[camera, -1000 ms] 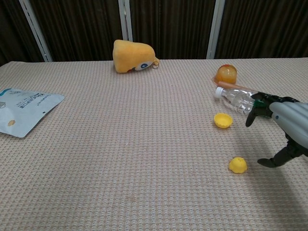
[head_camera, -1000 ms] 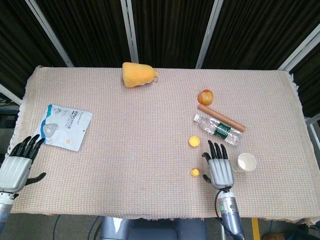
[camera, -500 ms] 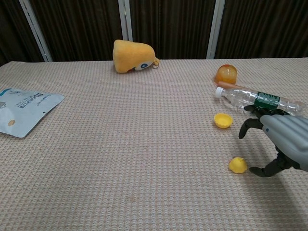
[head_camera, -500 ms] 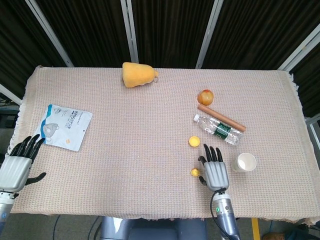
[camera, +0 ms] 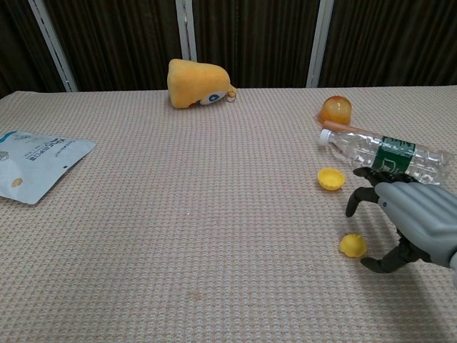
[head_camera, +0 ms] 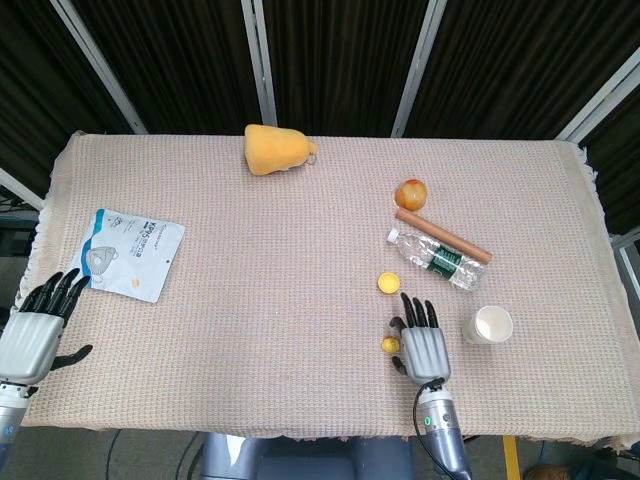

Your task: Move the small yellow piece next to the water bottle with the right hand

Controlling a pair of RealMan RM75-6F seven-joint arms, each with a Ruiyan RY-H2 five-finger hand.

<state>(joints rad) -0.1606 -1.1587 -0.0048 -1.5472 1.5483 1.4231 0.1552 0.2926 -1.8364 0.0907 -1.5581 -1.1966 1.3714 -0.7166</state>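
Note:
A small yellow piece point(head_camera: 389, 345) point(camera: 352, 245) lies on the cloth near the front edge. My right hand point(head_camera: 422, 343) point(camera: 404, 227) hovers just right of it, fingers apart, thumb close to the piece and holding nothing. A second, larger yellow cup-shaped piece point(head_camera: 387, 283) point(camera: 330, 179) sits further back. The water bottle point(head_camera: 434, 258) point(camera: 385, 155) lies on its side behind my right hand. My left hand point(head_camera: 35, 328) hovers open at the table's front left corner, seen only in the head view.
A brown stick point(head_camera: 442, 235) and an apple point(head_camera: 411, 193) lie behind the bottle. A white paper cup point(head_camera: 490, 325) stands right of my right hand. A yellow plush toy point(head_camera: 275, 149) sits at the back, a white packet point(head_camera: 131, 252) at the left.
My right hand has moved left and nearer the small yellow piece, uncovering the bottle in the chest view. The piece and my left hand have not moved.

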